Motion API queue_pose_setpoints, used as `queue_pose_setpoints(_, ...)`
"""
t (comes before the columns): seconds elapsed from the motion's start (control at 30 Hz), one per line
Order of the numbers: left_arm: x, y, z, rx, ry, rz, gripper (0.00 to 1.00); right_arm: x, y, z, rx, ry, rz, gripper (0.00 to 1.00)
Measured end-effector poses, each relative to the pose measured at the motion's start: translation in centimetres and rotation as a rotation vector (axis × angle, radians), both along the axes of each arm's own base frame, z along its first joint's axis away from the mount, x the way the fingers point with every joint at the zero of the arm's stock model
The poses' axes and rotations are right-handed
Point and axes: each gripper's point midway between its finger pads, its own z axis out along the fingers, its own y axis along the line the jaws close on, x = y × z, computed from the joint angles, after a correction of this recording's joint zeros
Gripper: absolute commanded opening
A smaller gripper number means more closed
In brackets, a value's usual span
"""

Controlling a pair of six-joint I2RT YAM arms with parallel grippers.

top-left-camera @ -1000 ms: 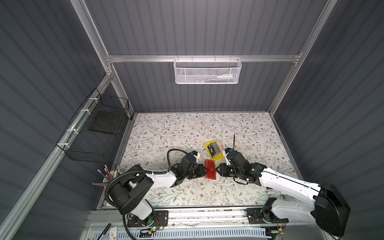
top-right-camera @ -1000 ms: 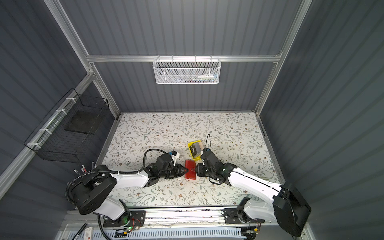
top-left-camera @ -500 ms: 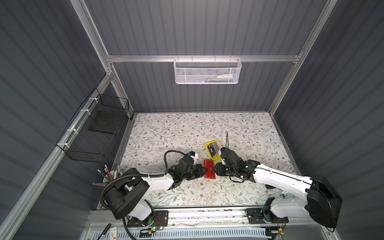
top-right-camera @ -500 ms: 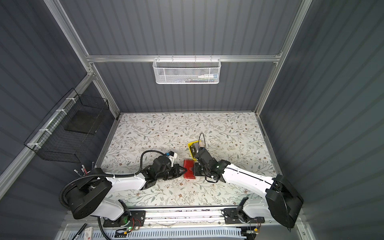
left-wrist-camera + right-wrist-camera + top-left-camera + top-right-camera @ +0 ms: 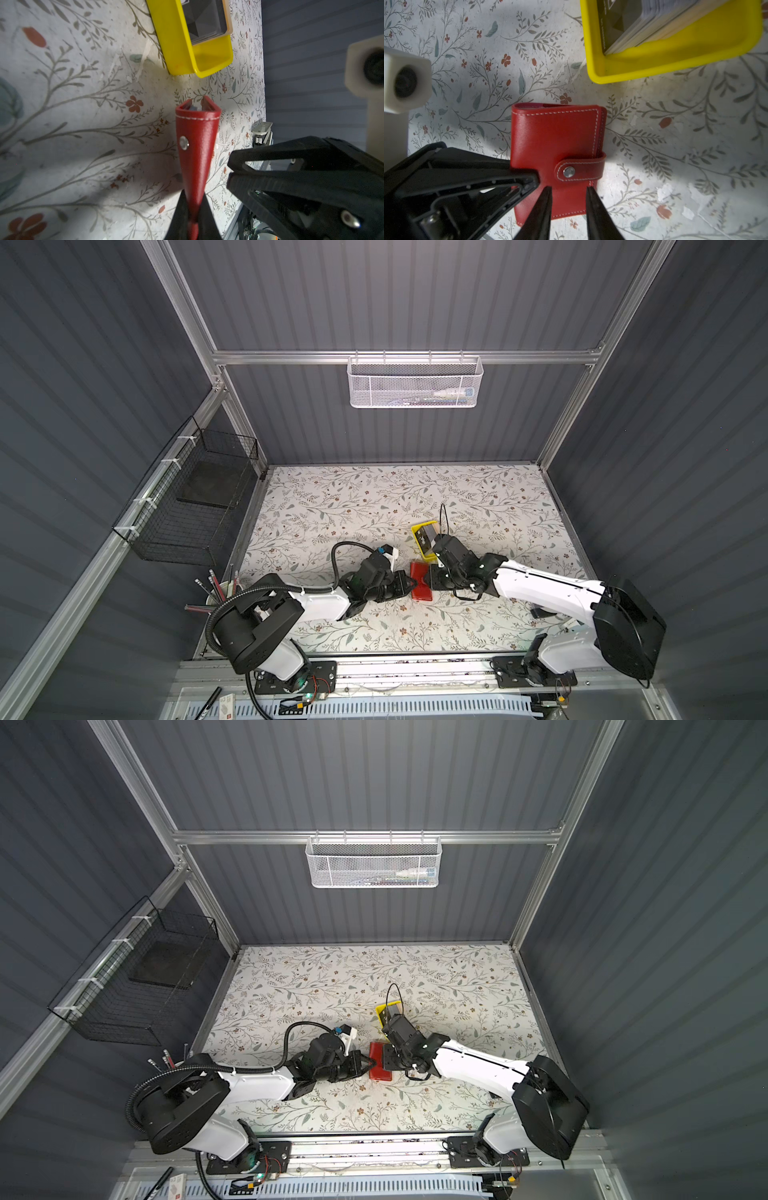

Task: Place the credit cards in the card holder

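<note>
The red card holder (image 5: 420, 587) (image 5: 380, 1064) hangs snapped closed above the floral table between my two grippers. My left gripper (image 5: 193, 199) (image 5: 410, 585) is shut on its spine edge, and the holder (image 5: 195, 145) runs away from the jaws. The right gripper (image 5: 568, 190) (image 5: 432, 578) hovers open over the holder's cover (image 5: 554, 141), just short of the snap strap (image 5: 579, 169), with nothing between its fingers. The credit cards (image 5: 633, 20) (image 5: 424, 538) are stacked in the yellow tray (image 5: 675, 62), a black one on top.
The yellow tray (image 5: 417, 529) stands just beyond the holder, close to the right wrist. A cup of pencils (image 5: 220, 591) is at the front left. A black wire basket (image 5: 195, 506) hangs on the left wall and a white mesh basket (image 5: 413, 381) on the back wall.
My right gripper has moved left and away from me, ending over the card holder. The left gripper has closed a little more on the holder's edge.
</note>
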Motion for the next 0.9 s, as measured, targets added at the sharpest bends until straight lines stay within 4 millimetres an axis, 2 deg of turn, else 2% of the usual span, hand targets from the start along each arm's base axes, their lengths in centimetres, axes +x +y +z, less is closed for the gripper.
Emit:
queue_pose_setpoints(0.4, -0.1, -0.6, -0.3, 0.004, 0.0, -0.012, 0.09, -0.3, 0.4, -1.1, -0.02, 0.026, 0.013, 0.33)
queue_pose_setpoints(0.9, 0.2, -0.4, -0.7, 0.044, -0.011, -0.005, 0.08, -0.3, 0.2, -1.2, -0.017, 0.019, 0.003, 0.32)
